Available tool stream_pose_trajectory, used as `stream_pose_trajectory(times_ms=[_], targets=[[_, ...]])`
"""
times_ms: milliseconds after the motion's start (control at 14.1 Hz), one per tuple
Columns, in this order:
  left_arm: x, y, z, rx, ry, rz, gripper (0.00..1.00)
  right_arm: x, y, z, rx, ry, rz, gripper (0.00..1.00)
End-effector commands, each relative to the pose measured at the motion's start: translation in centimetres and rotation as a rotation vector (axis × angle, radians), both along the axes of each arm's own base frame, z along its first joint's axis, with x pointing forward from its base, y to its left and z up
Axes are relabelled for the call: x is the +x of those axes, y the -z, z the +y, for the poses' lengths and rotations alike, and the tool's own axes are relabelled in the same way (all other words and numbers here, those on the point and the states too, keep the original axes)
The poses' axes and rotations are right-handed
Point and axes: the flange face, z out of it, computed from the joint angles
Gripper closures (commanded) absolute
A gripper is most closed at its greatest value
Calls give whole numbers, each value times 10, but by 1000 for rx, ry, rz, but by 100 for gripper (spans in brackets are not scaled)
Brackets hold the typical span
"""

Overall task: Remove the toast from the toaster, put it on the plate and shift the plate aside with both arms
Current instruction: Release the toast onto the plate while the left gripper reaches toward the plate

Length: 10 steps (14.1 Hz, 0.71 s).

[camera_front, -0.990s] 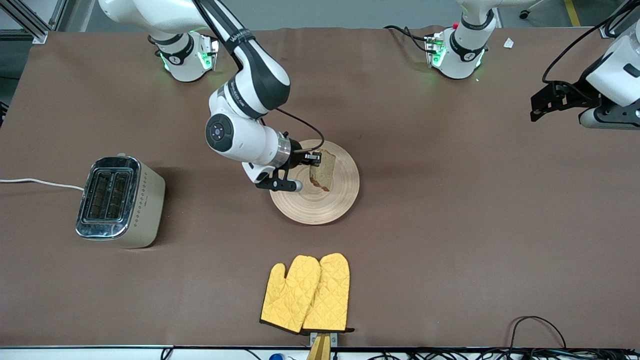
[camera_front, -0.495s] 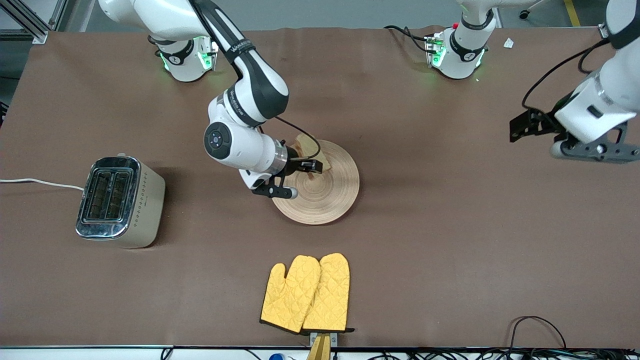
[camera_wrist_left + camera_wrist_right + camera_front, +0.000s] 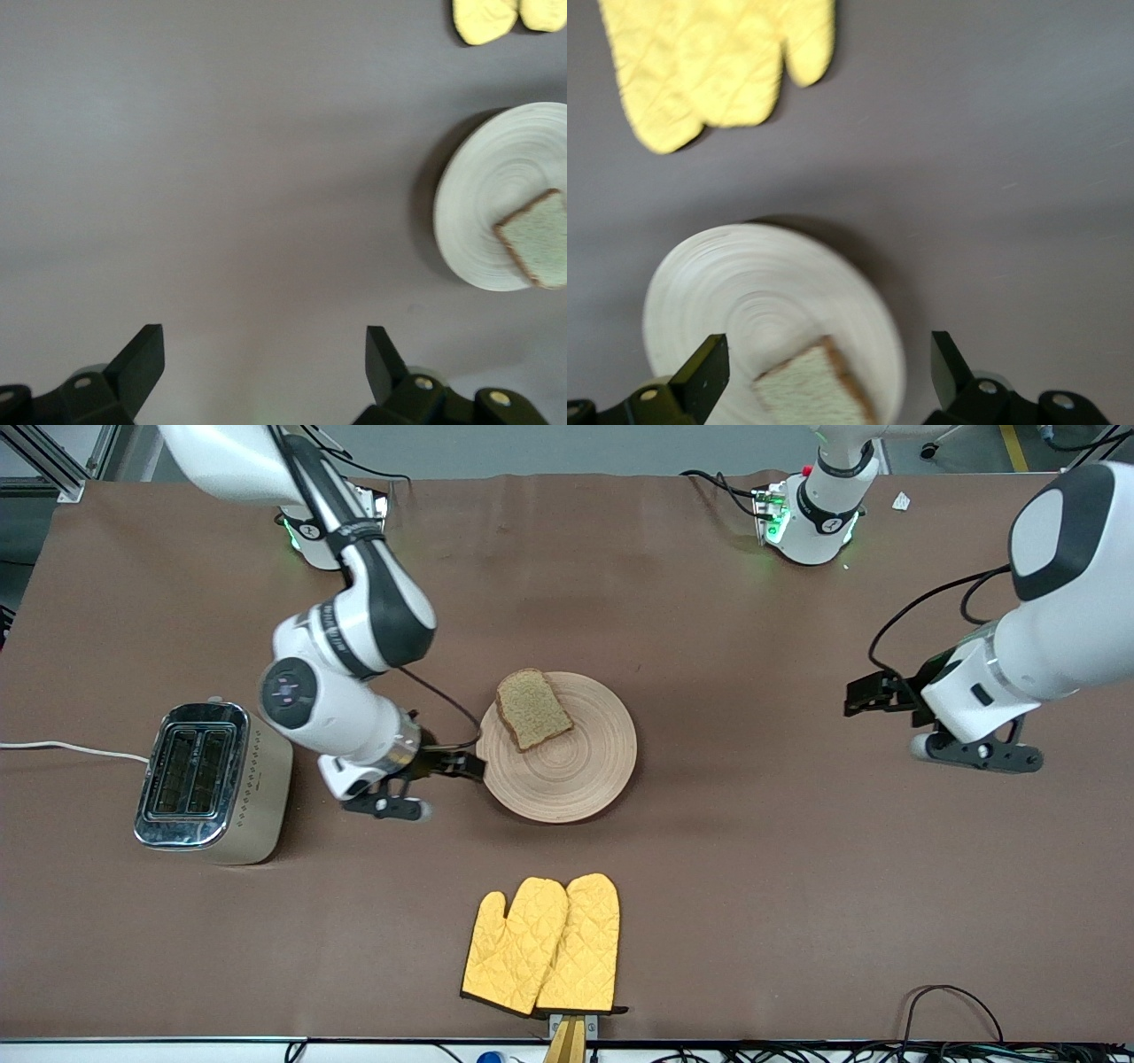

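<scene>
The toast (image 3: pixel 532 719) lies flat on the plate (image 3: pixel 576 779), on the part of it farther from the front camera. My right gripper (image 3: pixel 462 766) is open and empty, well above the table beside the plate's rim on the toaster side. In the right wrist view the plate (image 3: pixel 744 283) and the toast (image 3: pixel 815 390) lie between the spread fingers of the right gripper (image 3: pixel 828 354). My left gripper (image 3: pixel 864 695) is open and empty over bare table toward the left arm's end, well apart from the plate. The left wrist view shows the left gripper (image 3: pixel 263 341) open, with the plate (image 3: pixel 487 195) and toast (image 3: pixel 536 239) off to one side.
A silver two-slot toaster (image 3: pixel 213 779) with a white cord (image 3: pixel 71 747) stands toward the right arm's end. Two yellow quilted oven mitts (image 3: pixel 545 943) lie nearer to the front camera than the plate; they also show in the right wrist view (image 3: pixel 709 62).
My right gripper let go of the toast, which now lies flat on the plate, and drew back toward the toaster. My left gripper came lower and closer to the plate.
</scene>
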Motion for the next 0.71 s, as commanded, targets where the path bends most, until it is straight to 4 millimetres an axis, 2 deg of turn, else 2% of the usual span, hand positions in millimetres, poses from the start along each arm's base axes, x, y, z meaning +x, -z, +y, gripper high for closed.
stream_pose_trajectory(times_ms=[0,212,283,354,424,566,636], targets=[[19,41,-6,-114,-42,60,0,7,-38,-77,-61,-68,-20,0],[34,97,-24,-233,-63,139,0,6,-71,-151,-111,-107,-56,0],[38,117,-28,-272,-81,170,0,1,-77,-169,-130,-121,-53,0],[41,135,-40,-317,-83,192,0,-4,-87,-195,-146,-128,-63,0],[44,153,-48,-354,-78,200,0,-12,-95,-213,-147,-157,-63,0],[45,205,-62,-455,-42,259,0,-32,-114,-253,-145,-141,-61,0],[46,223,-65,-529,-22,266,0,-43,-126,-263,-148,-141,-69,0]])
